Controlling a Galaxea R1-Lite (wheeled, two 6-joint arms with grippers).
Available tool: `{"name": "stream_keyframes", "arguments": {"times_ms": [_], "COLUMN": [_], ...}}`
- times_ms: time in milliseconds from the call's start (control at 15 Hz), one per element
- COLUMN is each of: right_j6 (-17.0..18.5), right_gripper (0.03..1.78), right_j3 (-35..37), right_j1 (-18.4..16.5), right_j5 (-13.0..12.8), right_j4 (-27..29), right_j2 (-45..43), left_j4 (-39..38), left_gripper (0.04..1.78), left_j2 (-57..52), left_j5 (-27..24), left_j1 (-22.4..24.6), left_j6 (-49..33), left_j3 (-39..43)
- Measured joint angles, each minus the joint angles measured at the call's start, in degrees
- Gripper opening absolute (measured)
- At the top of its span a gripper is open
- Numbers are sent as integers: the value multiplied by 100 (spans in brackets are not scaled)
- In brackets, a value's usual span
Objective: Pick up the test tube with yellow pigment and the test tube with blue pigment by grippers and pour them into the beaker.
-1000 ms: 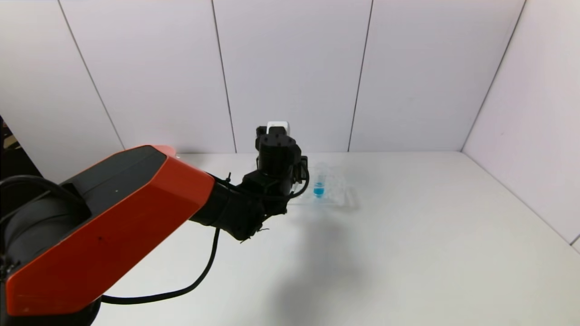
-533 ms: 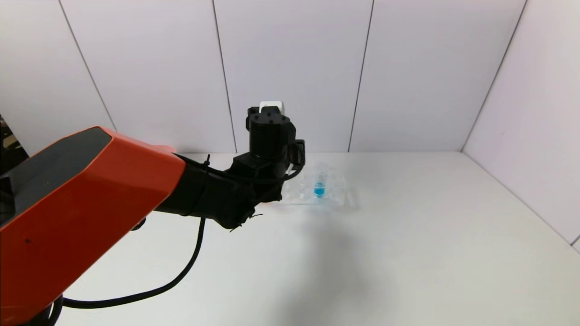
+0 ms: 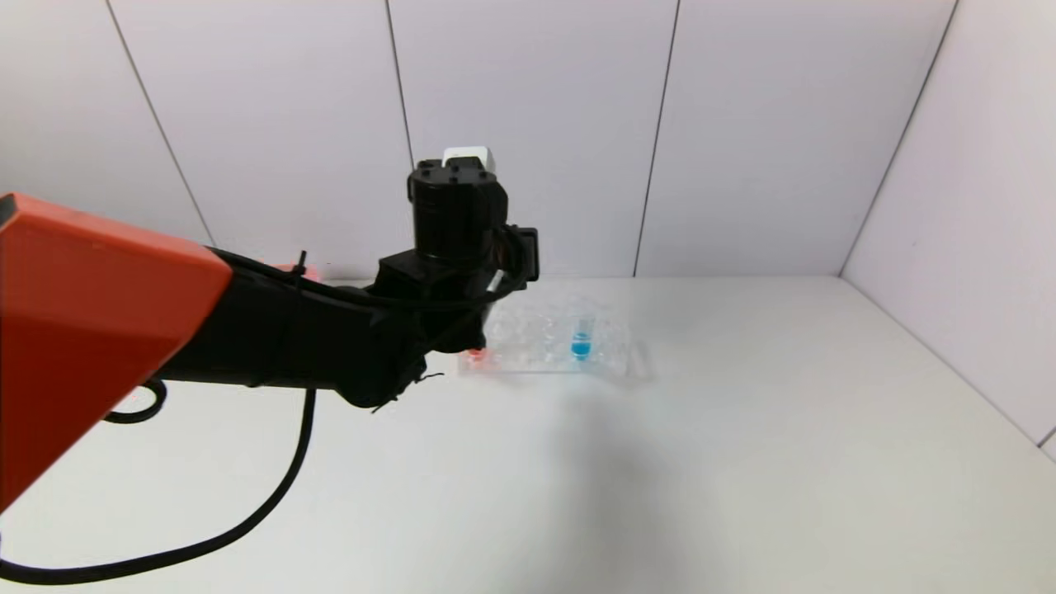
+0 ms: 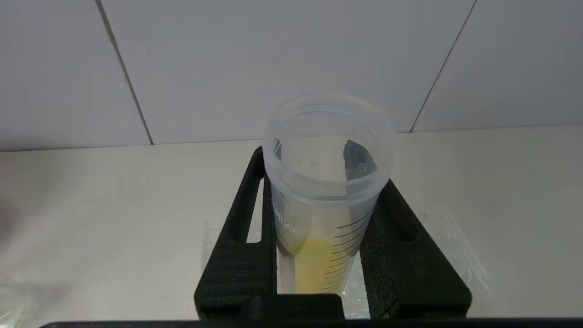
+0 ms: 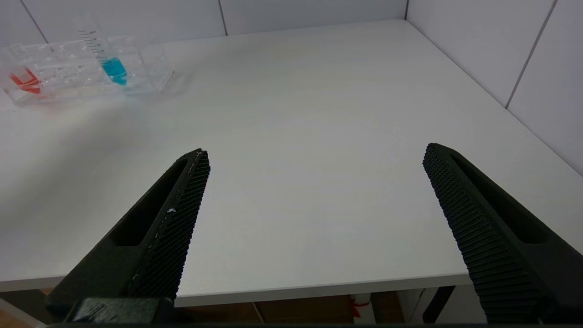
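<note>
My left gripper point(image 4: 322, 175) is shut on the test tube with yellow pigment point(image 4: 325, 196), a clear graduated tube with yellow liquid low inside. It holds the tube upright above the clear tube rack point(image 3: 544, 351). In the head view the raised left wrist point(image 3: 454, 231) hides both the fingers and this tube. The test tube with blue pigment point(image 3: 582, 342) stands in the rack's right part and also shows in the right wrist view point(image 5: 113, 68). My right gripper point(image 5: 316, 150) is open and empty over the table's near edge. The beaker is out of view.
A tube with red-orange liquid point(image 3: 475, 356) sits at the rack's left end. The left arm's black cable point(image 3: 247, 528) loops over the near left of the white table point(image 3: 742, 454). Walls close the back and right sides.
The left arm has risen and swung left, lifting the yellow tube up above the rack. The rack's left end with the red-orange tube has come into view. The blue tube has not moved.
</note>
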Motion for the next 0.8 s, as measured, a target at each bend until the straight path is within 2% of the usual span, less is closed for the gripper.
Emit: {"name": "stream_keyframes", "arguments": {"times_ms": [133, 400, 800], "right_j6": [-2, -2, -2], "right_gripper": [171, 171, 171], "right_j3": [0, 0, 0], "right_j1": [-2, 0, 0], "right_j5": [0, 2, 0], "right_j4": [0, 0, 0], "right_j2": [0, 0, 0], "left_j4": [35, 22, 22], "left_gripper": [52, 52, 52], "left_j2": [-380, -1135, -1952], "left_j5": [-13, -33, -647], "left_j1": [172, 847, 2126], "left_j6": [69, 116, 130], "left_j3": [345, 1197, 2091]}}
